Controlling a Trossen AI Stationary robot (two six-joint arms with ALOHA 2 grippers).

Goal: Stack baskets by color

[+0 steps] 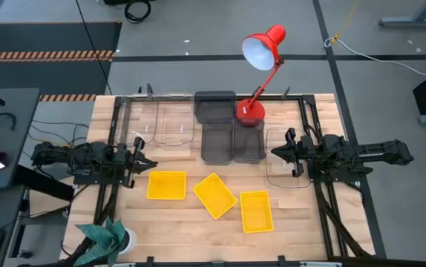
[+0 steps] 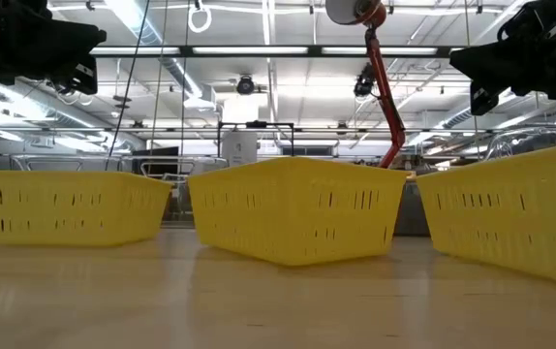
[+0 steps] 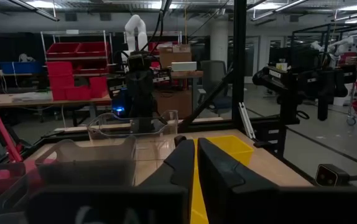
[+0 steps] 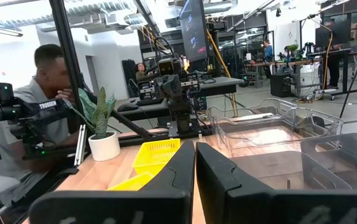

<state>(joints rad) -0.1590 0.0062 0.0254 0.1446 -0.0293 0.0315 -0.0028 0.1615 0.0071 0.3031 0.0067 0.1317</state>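
Task barely begun: three yellow baskets lie separate on worktop front; grey baskets grouped at back. Left claw & right claw both shut, empty, hovering at sides.

1. We can read one word: "TROSSEN", in small white letters on a dark bar of the other arm, seen from the right wrist view.
2. We see a small white label on the dark arm in the left wrist view, but we cannot make out its letters.
3. The screen hanging in the room behind shows light marks that we cannot read.
4. We find no writing on the yellow baskets or the red lamp.
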